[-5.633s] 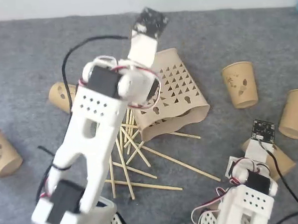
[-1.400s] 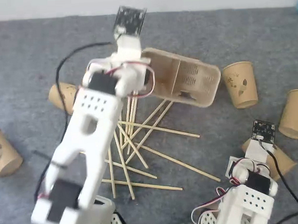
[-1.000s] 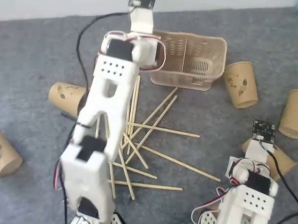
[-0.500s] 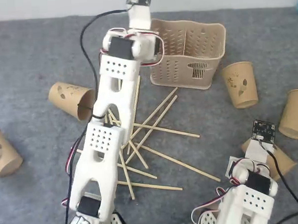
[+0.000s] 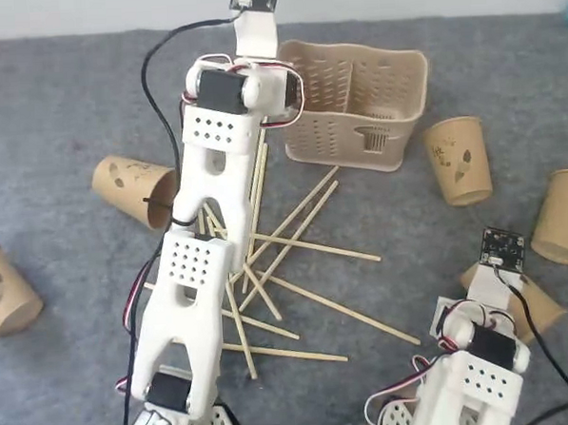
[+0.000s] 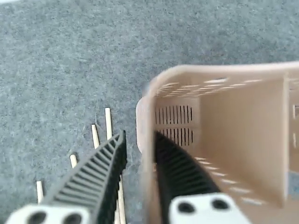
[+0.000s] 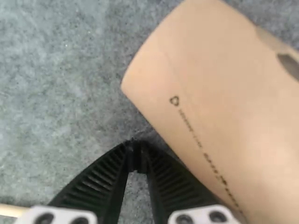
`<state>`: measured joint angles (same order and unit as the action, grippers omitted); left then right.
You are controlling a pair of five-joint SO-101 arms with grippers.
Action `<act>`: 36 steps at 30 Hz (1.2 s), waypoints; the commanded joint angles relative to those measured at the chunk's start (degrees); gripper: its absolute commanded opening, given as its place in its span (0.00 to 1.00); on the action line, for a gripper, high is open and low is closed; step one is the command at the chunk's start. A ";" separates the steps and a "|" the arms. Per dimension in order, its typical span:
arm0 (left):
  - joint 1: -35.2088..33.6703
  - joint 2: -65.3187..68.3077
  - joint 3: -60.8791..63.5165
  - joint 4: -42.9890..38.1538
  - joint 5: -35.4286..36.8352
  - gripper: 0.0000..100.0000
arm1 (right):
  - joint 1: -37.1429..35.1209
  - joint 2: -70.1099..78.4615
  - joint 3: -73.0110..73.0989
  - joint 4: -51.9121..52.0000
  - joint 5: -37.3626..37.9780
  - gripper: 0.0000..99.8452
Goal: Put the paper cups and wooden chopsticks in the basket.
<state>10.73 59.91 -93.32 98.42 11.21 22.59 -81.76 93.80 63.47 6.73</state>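
Between the fingers of the left gripper [image 6: 140, 136] stands one end wall of the basket [image 6: 243, 116]. One finger is outside, the other is inside, and they are still closing on this wall near its rim. The basket is upright at the far side of the grey surface [image 5: 50, 110]. As far as I can see into it, it holds nothing.

The fingers of the right gripper [image 7: 135, 147] are together, tip against tip, and hold nothing. They are just beside a paper cup [image 7: 210, 88] that lies on its side at the near right of the surface.

I judge the task to be at its beginning. The basket is ready to receive things, but no cup and no chopstick is in it yet, so all the collecting is left.

I count one basket and five cups, which all seem to lie on their sides:
- a first cup [image 5: 4, 289] at the left edge
- a second cup [image 5: 135, 187] beside the left arm
- a third cup [image 5: 458, 161] just right of the basket
- a fourth cup [image 5: 560, 215] farther right
- the one at the right gripper

The wooden chopsticks [image 5: 309, 244] lie crossed over each other in front of the basket. There are about ten, but the left arm covers some, so I cannot tell the exact number.
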 commanded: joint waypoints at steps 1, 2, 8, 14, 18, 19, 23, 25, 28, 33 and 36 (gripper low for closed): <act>-0.79 -1.41 -1.27 2.46 0.70 0.01 | 0.84 -0.22 -1.85 -1.27 0.70 0.01; -0.70 -1.58 -0.13 2.46 0.70 0.01 | 0.84 -0.22 -1.85 -1.27 0.70 0.01; 0.26 -10.20 11.38 2.20 0.88 0.01 | 0.84 -0.22 -1.85 -1.27 0.70 0.01; 0.35 -20.92 24.66 2.11 3.87 0.01 | 0.84 -0.22 -1.85 -1.27 0.70 0.01; 0.18 -24.00 31.96 2.02 4.13 0.01 | 0.84 -0.22 -1.85 -1.27 0.70 0.01; 0.00 -24.26 32.48 2.11 4.13 0.01 | 0.84 -0.22 -1.85 -1.27 0.70 0.01; -0.88 -24.70 32.48 2.20 4.75 0.01 | 0.84 -0.22 -1.85 -1.27 0.70 0.01; -1.49 -25.05 31.52 2.20 5.98 0.01 | 0.84 -0.22 -1.85 -1.27 0.70 0.01; -1.85 -25.58 28.70 2.02 6.24 0.01 | 0.84 -0.22 -1.85 -1.27 0.70 0.01; -1.49 -25.49 25.98 -0.18 7.91 0.03 | 0.84 -0.22 -1.85 -1.27 0.70 0.01; -1.49 -25.41 26.59 -1.23 8.09 0.13 | 0.84 -0.22 -1.85 -1.27 0.70 0.01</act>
<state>9.67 39.96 -64.40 98.68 18.15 22.59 -81.76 93.80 63.47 6.73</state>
